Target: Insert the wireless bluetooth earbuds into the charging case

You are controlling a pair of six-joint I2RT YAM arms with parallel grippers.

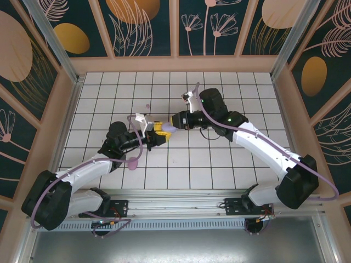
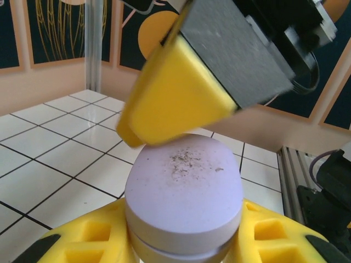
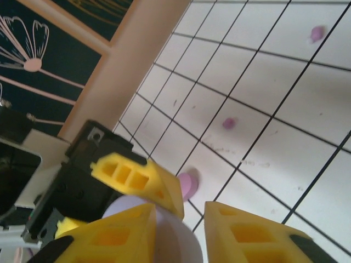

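Note:
My left gripper [image 1: 159,130] [image 2: 184,244] is shut on a lavender charging case [image 1: 168,128] [image 2: 184,192], held above the tiled floor with its lid closed. My right gripper [image 1: 175,125] [image 3: 181,230] meets it from the right. Its jaws stand open around the case's end [image 3: 175,241], with a gap at the right finger. One of its yellow fingers [image 2: 175,98] lies over the far edge of the lid. Two small purple earbuds [image 3: 228,124] [image 3: 317,34] lie loose on the tiles beyond. One tiny bud [image 1: 147,106] shows on the floor behind the grippers.
A pink oval case [image 1: 132,162] [image 3: 188,183] lies on the tiles under my left arm. Wooden walls [image 1: 71,87] with patterned panels enclose the floor on three sides. A metal rail [image 1: 181,200] runs along the near edge.

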